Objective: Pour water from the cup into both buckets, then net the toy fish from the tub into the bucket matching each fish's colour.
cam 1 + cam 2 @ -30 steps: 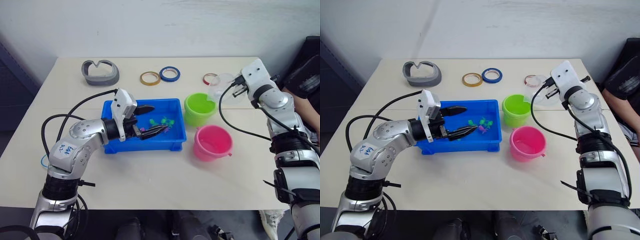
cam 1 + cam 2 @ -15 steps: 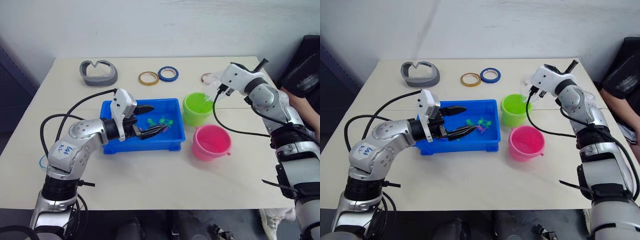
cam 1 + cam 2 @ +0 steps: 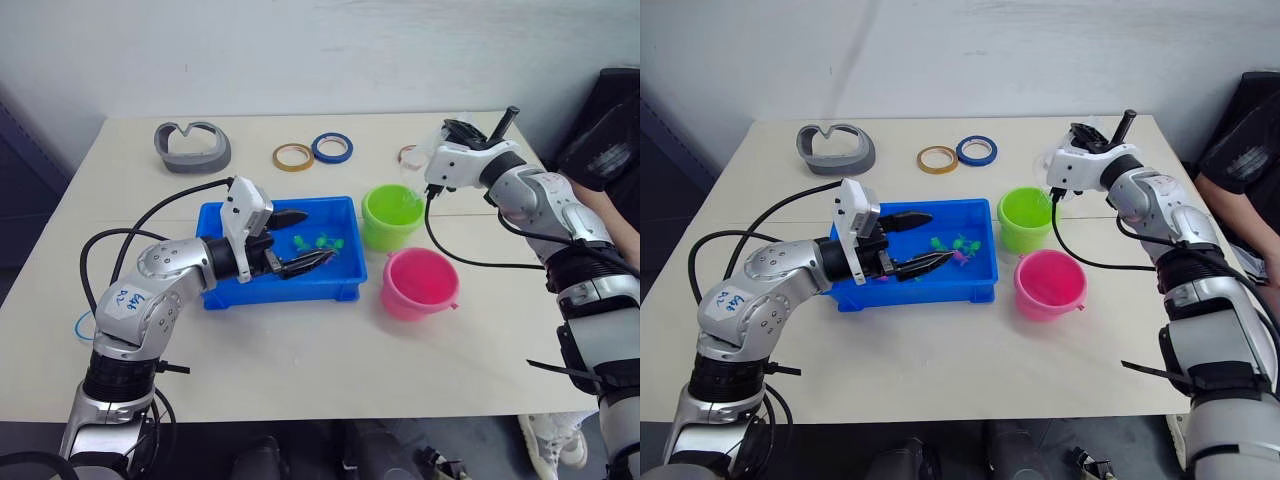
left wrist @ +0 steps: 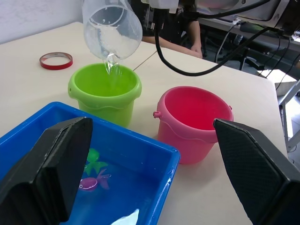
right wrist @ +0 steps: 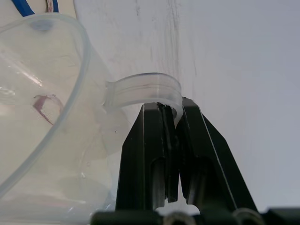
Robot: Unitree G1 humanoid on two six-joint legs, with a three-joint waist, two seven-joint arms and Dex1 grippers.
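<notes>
On the beige table [image 3: 300, 340], the right gripper [image 5: 171, 115] pinches the handle of the clear cup [image 4: 112, 28], tipped over the green bucket [image 4: 105, 91], water apparently streaming in. The left gripper [image 3: 300, 240] hangs spread open over the blue tub [image 3: 345, 285], beside the pink bucket [image 3: 420, 282].

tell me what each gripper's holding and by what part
The right gripper pinches the clear cup by its handle, tipped over the green bucket. The left gripper is open, holding nothing.

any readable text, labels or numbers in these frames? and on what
One handwritten blue mark on a white sticker on the left arm's grey upper link: too scrawled to read.
Nothing printed on the clear plastic cup, lime green bucket, bright pink bucket or blue tub.
</notes>
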